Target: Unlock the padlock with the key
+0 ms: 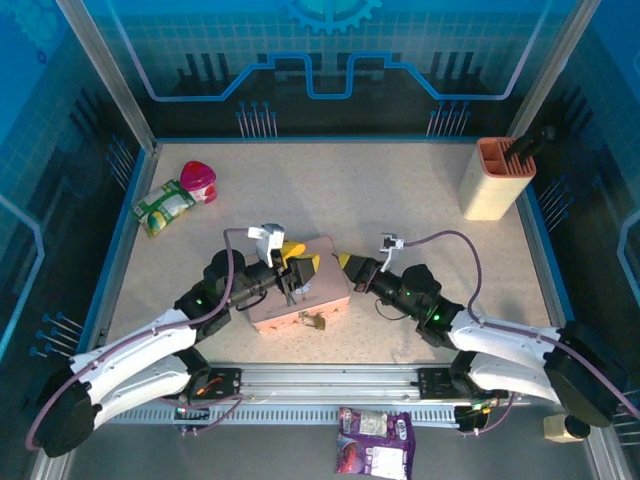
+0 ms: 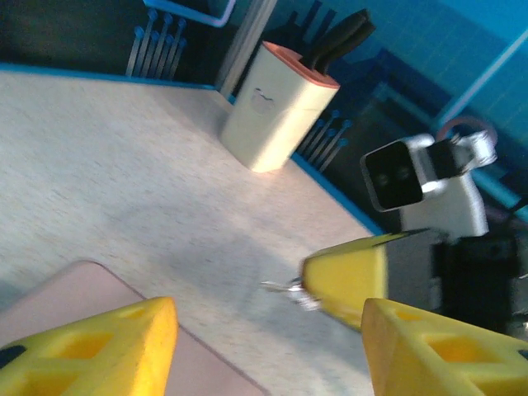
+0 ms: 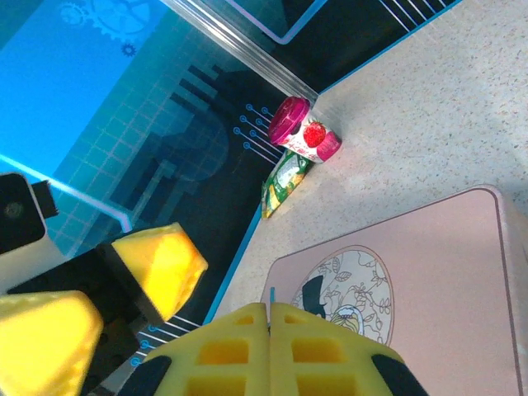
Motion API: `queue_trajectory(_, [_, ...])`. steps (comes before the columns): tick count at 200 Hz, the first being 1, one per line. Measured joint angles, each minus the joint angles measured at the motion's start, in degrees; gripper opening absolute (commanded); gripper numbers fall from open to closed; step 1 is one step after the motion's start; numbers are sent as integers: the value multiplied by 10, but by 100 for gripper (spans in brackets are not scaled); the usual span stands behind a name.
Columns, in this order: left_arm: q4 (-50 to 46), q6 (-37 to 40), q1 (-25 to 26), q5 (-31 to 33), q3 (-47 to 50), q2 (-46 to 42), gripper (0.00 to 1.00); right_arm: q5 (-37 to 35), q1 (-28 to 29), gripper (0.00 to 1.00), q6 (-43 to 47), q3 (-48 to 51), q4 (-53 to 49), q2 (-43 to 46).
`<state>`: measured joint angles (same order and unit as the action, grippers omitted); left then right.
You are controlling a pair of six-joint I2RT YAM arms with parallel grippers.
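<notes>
The pink tin point(image 1: 298, 288) lies mid-table, and the tiny brass padlock point(image 1: 314, 322) hangs at its near edge. My right gripper point(image 1: 343, 262) hovers at the tin's right end, shut on the key point(image 2: 285, 287), whose thin silver blade pokes out of the yellow fingertips point(image 2: 351, 276). In the right wrist view the key point(image 3: 271, 295) shows as a sliver above the closed right gripper point(image 3: 270, 312), over the tin lid point(image 3: 429, 280). My left gripper point(image 1: 298, 262) is above the tin's far edge, open point(image 2: 271, 320), its fingers either side of the key but apart from it.
A knife block point(image 1: 497, 178) stands at the back right. A green snack packet point(image 1: 163, 208) and a pink-capped cup point(image 1: 198, 180) lie at the back left. A purple packet point(image 1: 375, 438) sits below the table's front rail.
</notes>
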<state>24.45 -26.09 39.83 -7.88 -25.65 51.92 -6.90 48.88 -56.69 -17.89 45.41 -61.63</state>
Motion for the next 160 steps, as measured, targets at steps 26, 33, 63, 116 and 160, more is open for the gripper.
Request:
queue_trajectory(26, [50, -79, -3, -35, 3, 31, 57, 12, 4, 0, 9, 3, 70, -50])
queue_trajectory(33, [63, -96, -5, -41, 4, 39, 58, 14, 6, 0, 10, 3, 91, -61])
queue_trajectory(63, [112, -153, -26, -68, 16, 67, 59, 20, 10, 0, 10, 3, 161, -95])
queue_trajectory(116, [191, -233, -67, -102, 31, 109, 52, 31, 10, 0, 8, 3, 210, -106])
queue_trajectory(160, [243, -259, -67, -131, 33, 121, 46, 35, 11, 0, 5, 3, 232, -123])
